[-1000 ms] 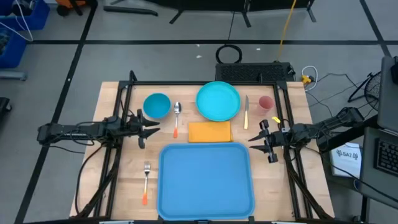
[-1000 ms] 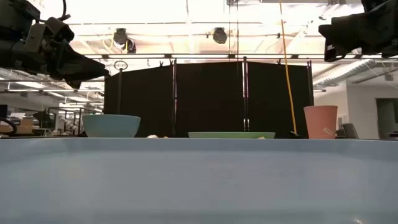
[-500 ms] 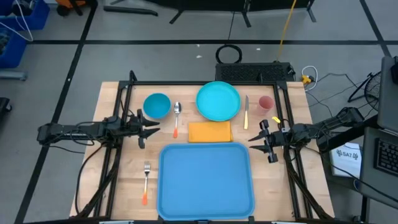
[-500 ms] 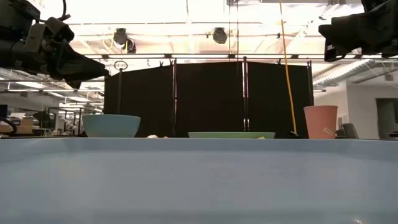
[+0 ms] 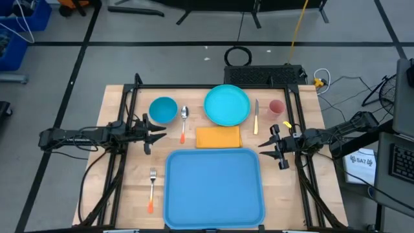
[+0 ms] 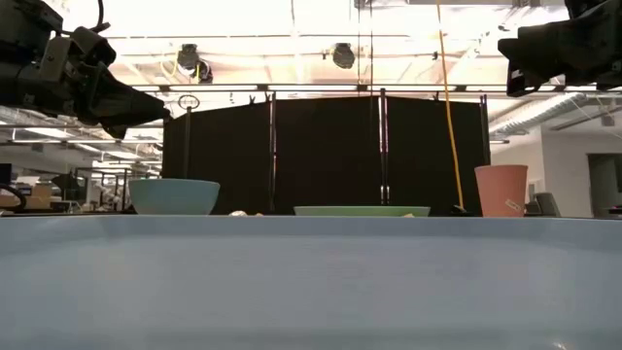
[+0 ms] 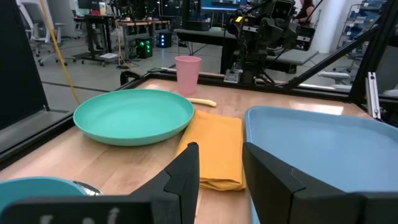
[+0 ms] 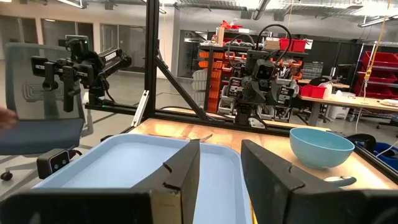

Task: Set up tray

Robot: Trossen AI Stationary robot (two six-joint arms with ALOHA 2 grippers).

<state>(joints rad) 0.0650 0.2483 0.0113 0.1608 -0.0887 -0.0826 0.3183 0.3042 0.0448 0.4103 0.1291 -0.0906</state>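
Napkin, orange-yellow cloth (image 5: 218, 136), goes first: bring your empty, parted left gripper (image 5: 157, 134) down squarely, then onto the large blue plastic tray (image 5: 214, 188); right gripper (image 5: 266, 143) also gapes empty.

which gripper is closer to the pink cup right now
Right. The right gripper hovers just in front of the pink cup; the left gripper is across the table, beside the bowl.

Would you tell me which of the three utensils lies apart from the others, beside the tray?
The fork, left of the tray; the spoon and knife flank the plate.
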